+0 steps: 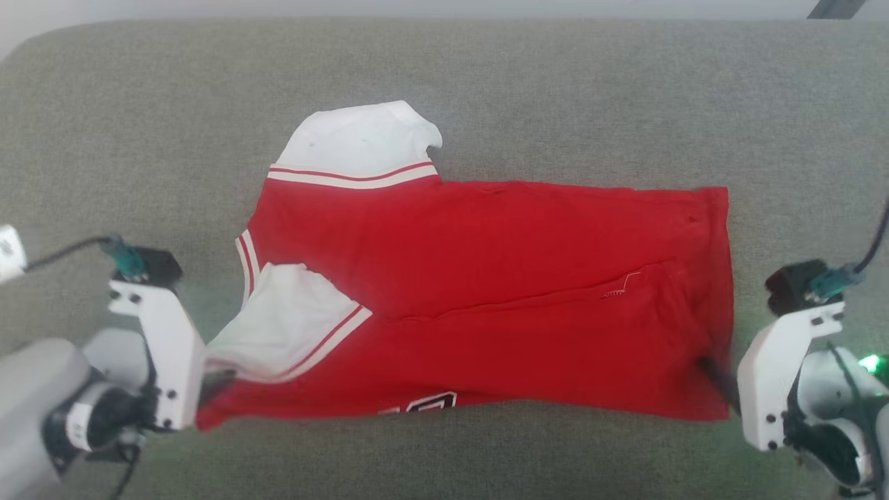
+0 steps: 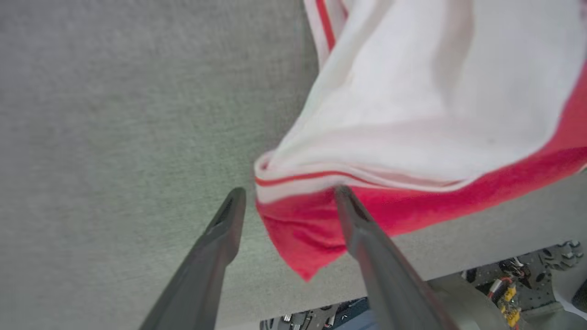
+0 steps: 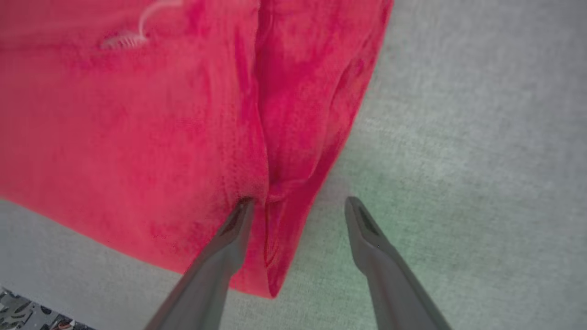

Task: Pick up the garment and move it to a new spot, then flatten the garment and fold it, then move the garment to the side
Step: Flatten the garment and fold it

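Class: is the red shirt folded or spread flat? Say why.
Folded, partly. A layered edge runs across the garment, and one white sleeve lies on top of the red.

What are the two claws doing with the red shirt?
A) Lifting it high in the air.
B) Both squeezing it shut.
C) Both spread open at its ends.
C: the left gripper and right gripper show fingers apart, the garment lying on the grey surface.
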Robot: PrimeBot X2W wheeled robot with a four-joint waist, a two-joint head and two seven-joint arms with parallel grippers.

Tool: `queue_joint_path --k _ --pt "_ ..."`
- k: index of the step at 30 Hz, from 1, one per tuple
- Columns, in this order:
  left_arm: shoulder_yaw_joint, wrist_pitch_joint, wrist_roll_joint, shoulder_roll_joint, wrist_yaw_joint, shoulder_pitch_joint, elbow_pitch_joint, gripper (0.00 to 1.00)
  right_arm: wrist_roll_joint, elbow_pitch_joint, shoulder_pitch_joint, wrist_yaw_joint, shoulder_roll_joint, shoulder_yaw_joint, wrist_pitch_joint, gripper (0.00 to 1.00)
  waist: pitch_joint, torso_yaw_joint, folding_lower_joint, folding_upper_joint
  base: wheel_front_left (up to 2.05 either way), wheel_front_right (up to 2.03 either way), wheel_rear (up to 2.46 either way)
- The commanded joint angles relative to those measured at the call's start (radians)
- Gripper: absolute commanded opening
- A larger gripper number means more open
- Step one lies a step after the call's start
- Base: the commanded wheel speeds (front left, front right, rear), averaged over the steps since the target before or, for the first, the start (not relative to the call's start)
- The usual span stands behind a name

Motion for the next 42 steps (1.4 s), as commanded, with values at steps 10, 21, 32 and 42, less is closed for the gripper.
queue_joint_path --k 10,21,32,42 --pt "0.064 0.035 0.054 0.086 0.040 -0.138 -0.107 1.00 -0.028 -0.065 -0.098 -0.001 0.028 -0.005 -0.236 1.00 0.016 -0.057 0.0000 0.0000 0.00 0.00 0.00" --pt "0.122 -0.044 0.153 0.006 -0.086 -0.321 0.138 1.00 -0.123 -0.002 -0.275 0.000 0.125 0.051 -0.679 1.00 0.094 -0.189 0.0000 0.0000 0.00 0.00 0.00" --pt "0.122 -0.007 0.184 -0.068 -0.216 -0.469 0.407 1.00 -0.163 0.108 -0.335 -0.001 0.206 0.089 -0.865 1.00 0.199 -0.294 0.0000 0.0000 0.00 0.00 0.00" --pt "0.096 0.116 0.185 -0.111 -0.216 -0.532 0.542 1.00 -0.151 0.136 -0.345 -0.001 0.219 0.119 -0.862 1.00 0.251 -0.330 0.0000 0.0000 0.00 0.00 0.00"
